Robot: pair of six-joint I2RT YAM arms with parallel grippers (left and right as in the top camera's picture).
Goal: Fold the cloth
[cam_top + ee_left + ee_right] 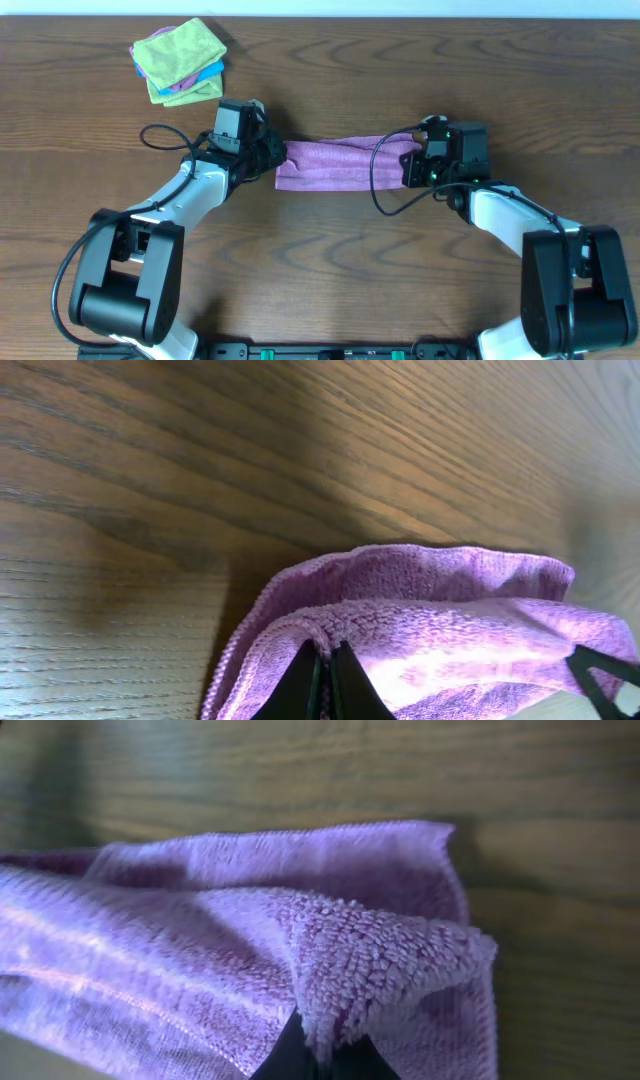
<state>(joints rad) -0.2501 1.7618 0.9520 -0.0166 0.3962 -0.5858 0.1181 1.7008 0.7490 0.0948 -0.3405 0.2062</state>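
Overhead: the plain lilac soft cloth [340,163] lies as a strip mid-table on the brown wooden table [330,270], spanning left gripper [274,158] to right gripper [410,167].

Left wrist: jaws pinched tight on the cloth's hem.

Right wrist: jaws clamp a raised corner.

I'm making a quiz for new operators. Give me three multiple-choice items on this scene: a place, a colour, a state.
1. Where is the pile of folded cloths? A far left B near right C centre
2. The cloth at the centre is: A green B purple C white
3. The right tool is: A open B shut on the cloth C gripping the pile
Answers: A, it lies far left in the overhead view; B, every view shows purple; B, it pinches a corner.
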